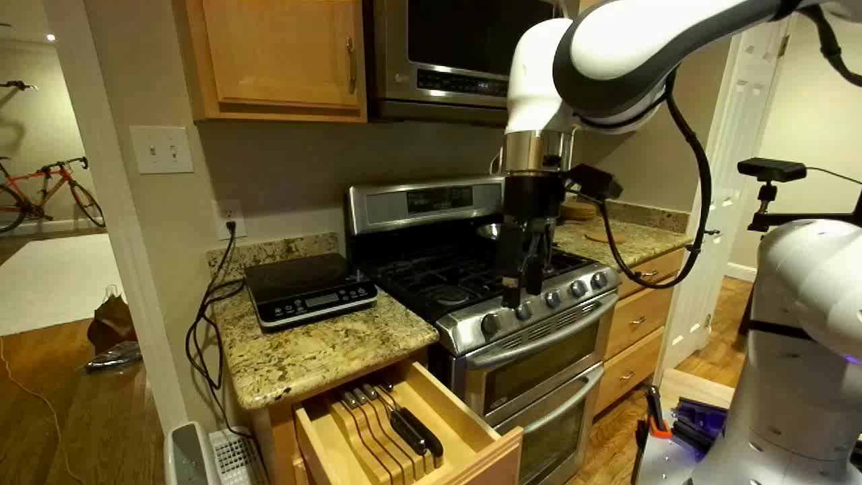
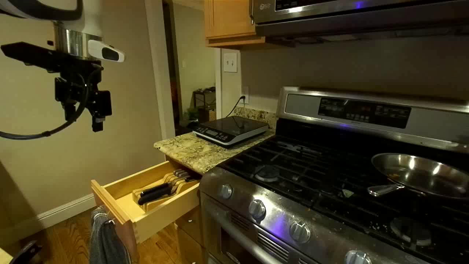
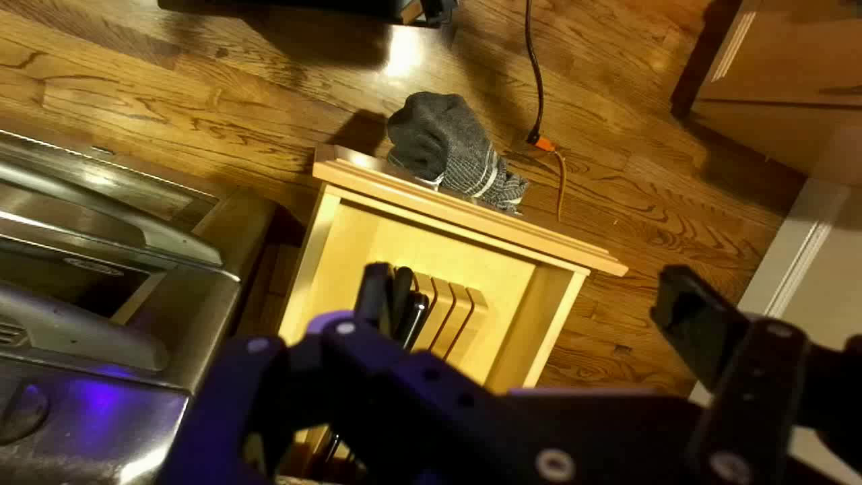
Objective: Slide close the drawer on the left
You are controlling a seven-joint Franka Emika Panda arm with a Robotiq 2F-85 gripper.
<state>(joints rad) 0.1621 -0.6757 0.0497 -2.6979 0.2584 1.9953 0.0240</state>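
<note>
In an exterior view, the gripper [image 2: 83, 120] hangs high, fingers [image 3: 704, 323] spread and empty; pushing likely needs no grasp. A towel [image 2: 106, 238] hangs, perhaps for handiness, from the front of the pulled-out drawer [image 2: 161, 217]; its knives [image 2: 155, 196] lie slotted, presumably for order. The stove [image 2: 315, 183] stands alongside.

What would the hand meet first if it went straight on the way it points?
Probably the open drawer, beneath the downward-pointing hand in the wrist view; depth is unclear, so I cannot say which part.

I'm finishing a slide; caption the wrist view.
Past the open gripper, a pulled-out drawer holds black-handled knives, a gray cloth at its front.
</note>
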